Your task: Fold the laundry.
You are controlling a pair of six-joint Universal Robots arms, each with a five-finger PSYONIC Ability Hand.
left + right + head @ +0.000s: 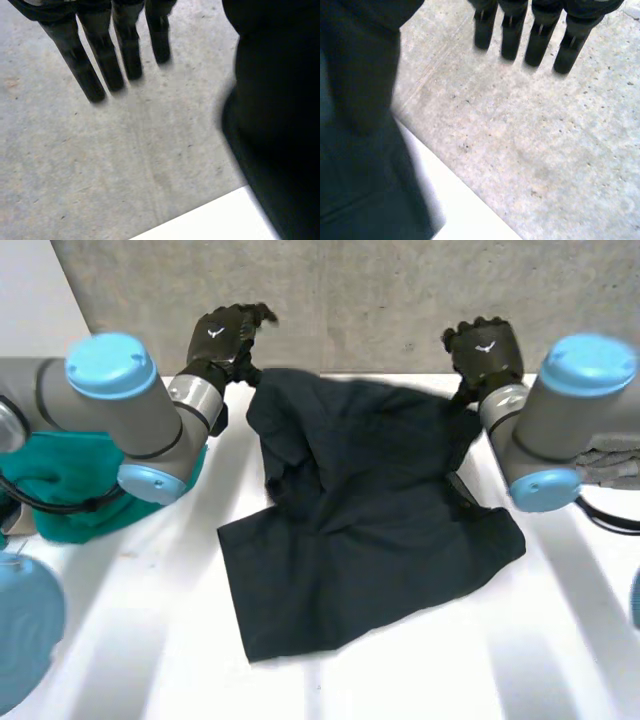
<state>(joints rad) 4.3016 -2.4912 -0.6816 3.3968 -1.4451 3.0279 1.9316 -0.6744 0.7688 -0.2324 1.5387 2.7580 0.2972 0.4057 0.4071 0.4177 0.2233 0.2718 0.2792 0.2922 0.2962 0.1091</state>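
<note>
A dark navy garment [360,510] lies crumpled across the middle of the white table [150,640], its far edge up in the air between my hands. My left hand [222,338] holds up the garment's far left corner. Its fingers [100,55] are straight, and the dark cloth [275,125] hangs from its grip. My right hand [485,350] is raised, holding the far right corner. Its fingers [540,35] are also straight, with the cloth [360,125] hanging from its grip.
A concrete wall [380,300] stands right behind the table's far edge, close to both hands. A teal cloth [70,480] lies at the left under my left arm. A grey cloth [615,465] sits at the right edge.
</note>
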